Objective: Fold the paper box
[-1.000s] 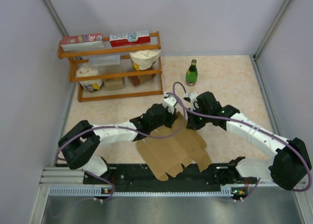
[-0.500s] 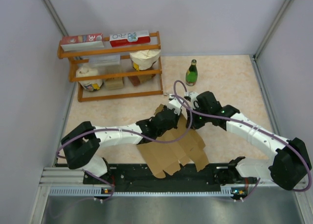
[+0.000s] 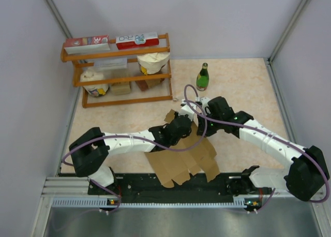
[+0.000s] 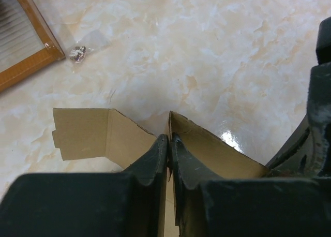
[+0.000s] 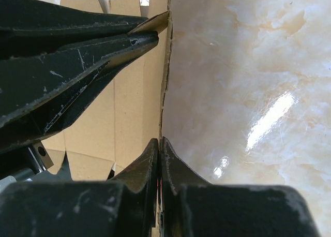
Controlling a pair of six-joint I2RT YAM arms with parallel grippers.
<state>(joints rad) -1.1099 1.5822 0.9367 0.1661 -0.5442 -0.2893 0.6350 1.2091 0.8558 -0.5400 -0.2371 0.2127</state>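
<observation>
**Two claws pinching one lifted edge**

On the marbled beige bench, the flat brown die-cut cardboard box sheet lies toward the near side, its far edge lifted. We see the left claw and right claw each closed on that edge (thin stock). Opposed pulls could tear it, we judge. One red-and-white shelf carton reads "30".

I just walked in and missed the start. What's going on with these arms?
Both arms are working on the paper box, a mostly flat cardboard sheet on the table. The left gripper is shut on the sheet's raised far edge, and the right gripper pinches the same upturned panel close by. The near flaps lie flat; no box shape yet.
</observation>
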